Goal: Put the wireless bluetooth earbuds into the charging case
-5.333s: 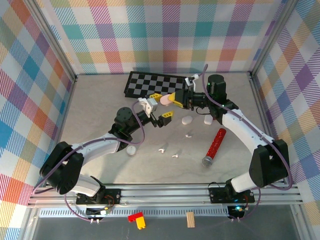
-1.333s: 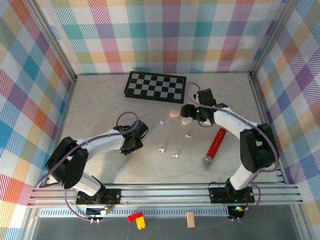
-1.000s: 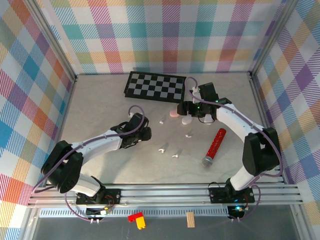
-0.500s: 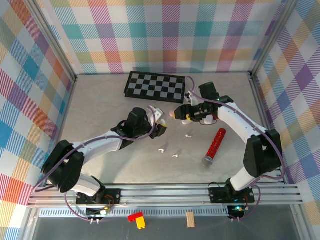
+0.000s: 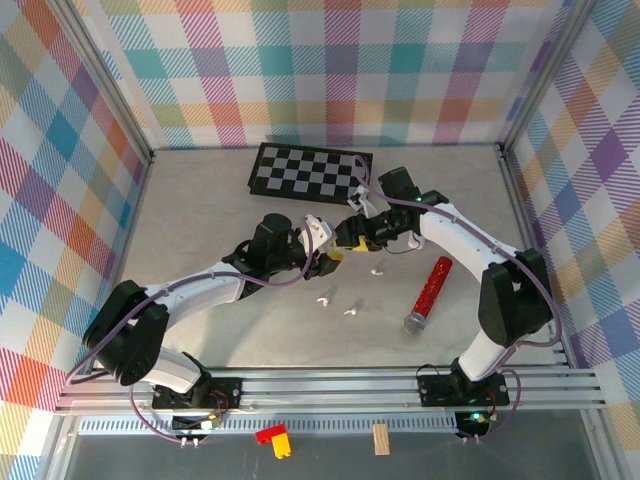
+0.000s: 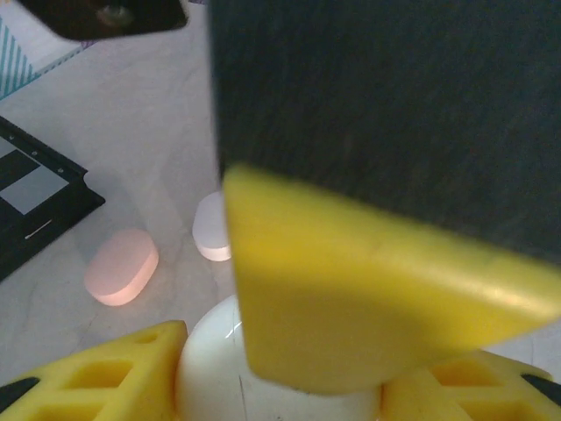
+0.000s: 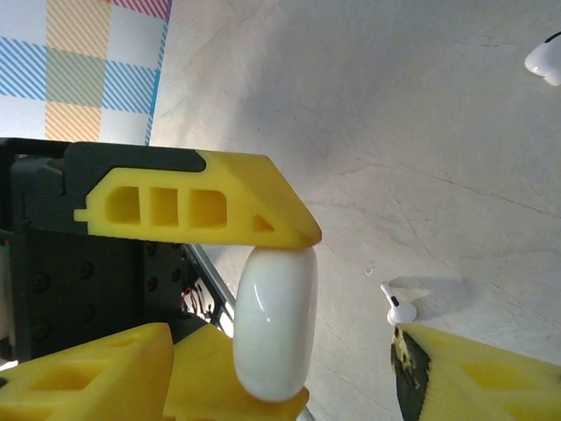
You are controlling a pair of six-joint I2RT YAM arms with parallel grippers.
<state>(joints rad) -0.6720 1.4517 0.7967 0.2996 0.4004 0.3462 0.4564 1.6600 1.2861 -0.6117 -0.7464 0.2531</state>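
On the pale tabletop [image 5: 200, 210], just ahead of the two arms, the earbuds lie loose. One earbud [image 5: 377, 270] sits below the right gripper, another earbud [image 5: 323, 299] lies below the left gripper, and a third earbud [image 5: 349, 311] is nearest the arm bases. They're tiny white things. In the right wrist view a bud on its side shows a rounded head and a short stem with a dark tip.

And they're all on the table, none in a case! Above them, the left gripper [image 6: 280, 390] is clamped on a white charging case [image 7: 273, 324]. It's a smooth pebble shape, pinched top and bottom between yellow fingers and lifted off the surface. The right gripper [image 5: 350, 238] is right up against it. Its jaws stand apart, the case sits between them, and there's a clear gap on the side of its lower-right finger [image 7: 473, 377].

That closeness costs some view. From the left wrist, the right gripper's yellow finger and dark body block most of the scene. Past them, a pink case [image 6: 121, 267] and a second white case [image 6: 213, 239] rest side by side on the table. The corner of the chessboard [image 5: 310, 172] is off to their left. A red glitter tube [image 5: 428, 293] lies slantwise to the right of the earbuds, well apart from both grippers.
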